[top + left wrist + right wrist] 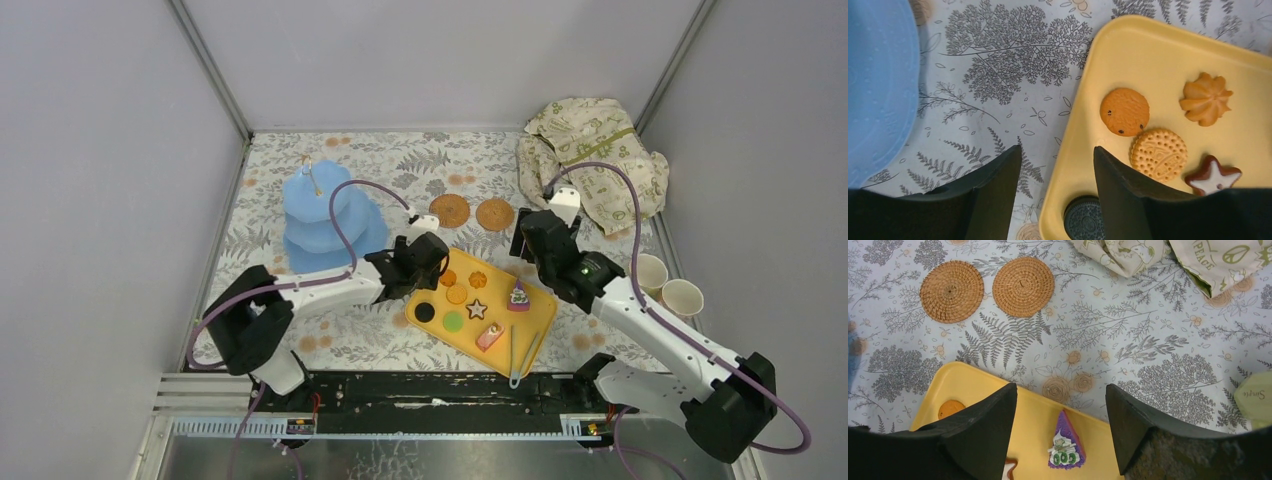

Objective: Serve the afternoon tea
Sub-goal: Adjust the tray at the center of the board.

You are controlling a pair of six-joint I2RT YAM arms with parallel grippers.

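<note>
Closest to you, the yellow tray (541, 318) lies on the table (400, 160) between the two arms, with the tongs (522, 352) across its near corner. All the toy treats (477, 309) sit on it, so I think nothing has been served yet.

Your left gripper (1057, 154) hangs over the tray's left edge. Its fingers are spread apart and hold nothing. The round brown biscuit (1124, 112), the dotted biscuit (1158, 154) and the dark sandwich biscuit (1083, 217) are right beside it. It looks ready to pick one, because the blue three-tier stand (330, 215) is just to its left.

Your right gripper (1060, 390) hangs over the tray's far side, fingers spread wide and empty too. The purple cake slice (1065, 442) sits right under the gap — likely its pick.

The two pale cups (650, 272) stand off to the right, past the right arm. Farther back, the two woven coasters (952, 291) lie side by side, bare — the cups belong there, I guess. The cream cloth (595, 160) sits crumpled in the far right corner, out of the way.
</note>
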